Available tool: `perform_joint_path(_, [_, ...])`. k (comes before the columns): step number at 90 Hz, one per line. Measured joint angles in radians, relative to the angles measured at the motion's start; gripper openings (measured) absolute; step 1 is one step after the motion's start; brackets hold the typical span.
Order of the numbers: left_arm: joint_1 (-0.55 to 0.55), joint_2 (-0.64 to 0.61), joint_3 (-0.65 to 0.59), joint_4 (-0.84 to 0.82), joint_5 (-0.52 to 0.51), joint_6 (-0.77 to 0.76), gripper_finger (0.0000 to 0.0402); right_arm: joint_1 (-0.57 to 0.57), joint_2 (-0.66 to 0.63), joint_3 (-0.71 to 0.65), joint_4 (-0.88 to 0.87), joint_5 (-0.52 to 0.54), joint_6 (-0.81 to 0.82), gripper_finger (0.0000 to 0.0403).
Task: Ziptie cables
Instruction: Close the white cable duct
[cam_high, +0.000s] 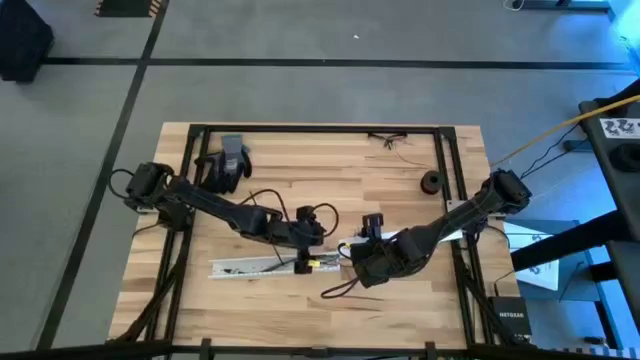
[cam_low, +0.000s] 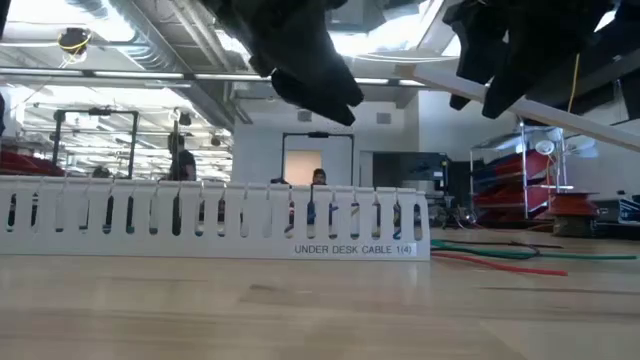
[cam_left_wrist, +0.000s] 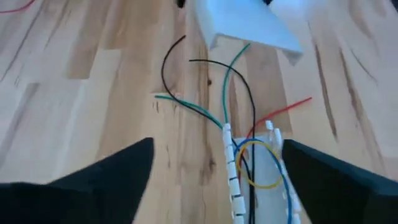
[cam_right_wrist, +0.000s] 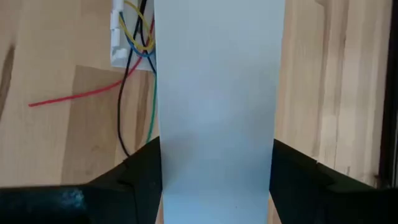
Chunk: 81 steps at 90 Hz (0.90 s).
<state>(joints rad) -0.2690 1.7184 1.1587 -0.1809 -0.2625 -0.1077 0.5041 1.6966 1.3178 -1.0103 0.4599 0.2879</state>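
Up close in the right wrist view, right gripper (cam_right_wrist: 214, 180) clamped a white strip (cam_right_wrist: 216, 93) beside the cables (cam_right_wrist: 134, 81), while, from above, left gripper (cam_high: 303, 262) hovered open over those wires.

The cables (cam_left_wrist: 239, 134) are thin wires in green, black, red, yellow and blue, lying loose on the bench (cam_left_wrist: 93, 81). The yellow and blue ones curl inside the open end of the white slotted duct (cam_left_wrist: 231, 168), while the green, black and red ones fan out past that end, flat on the wood. No ziptie can be made out.
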Motion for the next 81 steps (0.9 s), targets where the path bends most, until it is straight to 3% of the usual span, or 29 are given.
perform_joint_path(20, [-0.035, 0.0, 0.0, -0.06, -0.001, 0.03, 0.0396, 0.042, 0.0, -0.015, 0.022, 0.0, 0.018, 0.023])
perform_joint_path(39, [-0.091, 0.0, -0.005, -0.063, 0.0, -0.061, 0.0395, 0.061, 0.0, -0.065, 0.097, -0.003, 0.042, 0.023])
perform_joint_path(50, [-0.118, 0.009, -0.006, -0.062, 0.0, -0.103, 0.0395, 0.055, 0.0, -0.086, 0.149, -0.063, 0.078, 0.023])
perform_joint_path(81, [-0.088, 0.173, -0.008, 0.048, -0.03, -0.143, 0.0395, 0.038, 0.0, -0.106, 0.241, -0.103, 0.098, 0.023])
